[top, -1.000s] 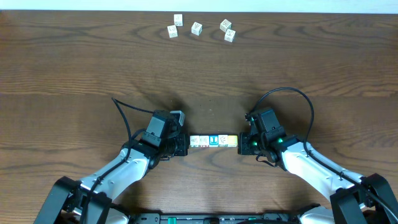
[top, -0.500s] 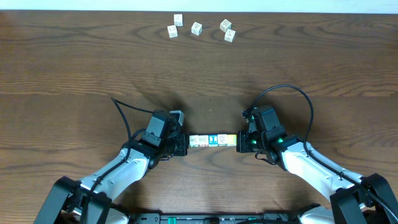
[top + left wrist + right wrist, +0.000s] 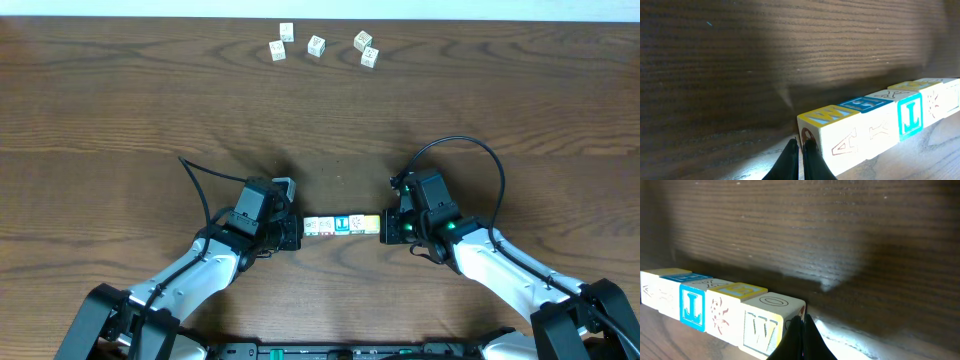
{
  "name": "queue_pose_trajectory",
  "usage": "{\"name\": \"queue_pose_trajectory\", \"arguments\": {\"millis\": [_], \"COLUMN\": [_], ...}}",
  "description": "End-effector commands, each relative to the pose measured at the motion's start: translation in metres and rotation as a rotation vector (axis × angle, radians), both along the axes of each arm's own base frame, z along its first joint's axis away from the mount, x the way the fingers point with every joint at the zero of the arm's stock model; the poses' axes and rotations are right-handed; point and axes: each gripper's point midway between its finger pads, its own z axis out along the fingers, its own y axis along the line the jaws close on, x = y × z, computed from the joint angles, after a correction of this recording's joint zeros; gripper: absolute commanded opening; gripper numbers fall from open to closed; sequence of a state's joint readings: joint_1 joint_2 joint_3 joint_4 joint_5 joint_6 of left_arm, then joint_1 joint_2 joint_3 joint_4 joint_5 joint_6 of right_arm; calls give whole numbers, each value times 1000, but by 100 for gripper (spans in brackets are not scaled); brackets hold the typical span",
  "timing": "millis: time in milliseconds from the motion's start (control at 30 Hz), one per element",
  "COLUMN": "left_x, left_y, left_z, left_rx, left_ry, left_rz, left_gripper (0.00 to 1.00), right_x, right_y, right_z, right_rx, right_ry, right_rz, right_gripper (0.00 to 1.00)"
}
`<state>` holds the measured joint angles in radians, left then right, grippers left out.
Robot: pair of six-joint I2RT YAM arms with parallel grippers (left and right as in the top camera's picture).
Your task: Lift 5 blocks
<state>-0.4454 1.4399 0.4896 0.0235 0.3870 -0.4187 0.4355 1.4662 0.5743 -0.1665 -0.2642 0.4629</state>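
Jaws: both pairs clenched tight, fingers together, nothing between them. Left gripper [image 3: 298, 231]: closed tip set against the left end of the row of blocks [image 3: 342, 226]. Right gripper [image 3: 384, 228]: closed tip set against the right end of the same row. Blocks: five cream cubes, end to end in one straight line between the two grippers, in the near middle of the table [image 3: 120, 110]. The middle cube shows a bright blue face with a letter I [image 3: 910, 116]. The cube next to the left fingers [image 3: 810, 150] has a yellow-bordered W on top and an A on its side. The cube next to the right fingers [image 3: 799, 335] shows a W on its side and an O on top. Whether the row rests on the wood or hangs clear of it cannot be told. Other cubes [image 3: 316, 45]: five pale ones, loosely scattered at the far edge, well apart from the arms. Table: dark wood grain.
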Motion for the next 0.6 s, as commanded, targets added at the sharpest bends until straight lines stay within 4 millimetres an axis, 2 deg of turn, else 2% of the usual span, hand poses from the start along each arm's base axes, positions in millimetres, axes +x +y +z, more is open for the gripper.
{"name": "queue_pose_trajectory", "arguments": {"millis": [0,133,567], "left_x": [-2,-1,1], "left_y": [-15,-16,-23], "left_z": [11,12,19], "left_rx": [-79,-80,-130], "left_ry": [0,-2,-10], "left_rz": [-45,-45,-51], "left_gripper": [7,7,7], "right_x": [-5,-3,-16], "right_y": [30,33,51], "right_z": [16,19,20], "right_rx": [154,173,185], "right_ry": [22,16,20], "right_rz": [78,69,139], "right_gripper": [1,1,1]}}
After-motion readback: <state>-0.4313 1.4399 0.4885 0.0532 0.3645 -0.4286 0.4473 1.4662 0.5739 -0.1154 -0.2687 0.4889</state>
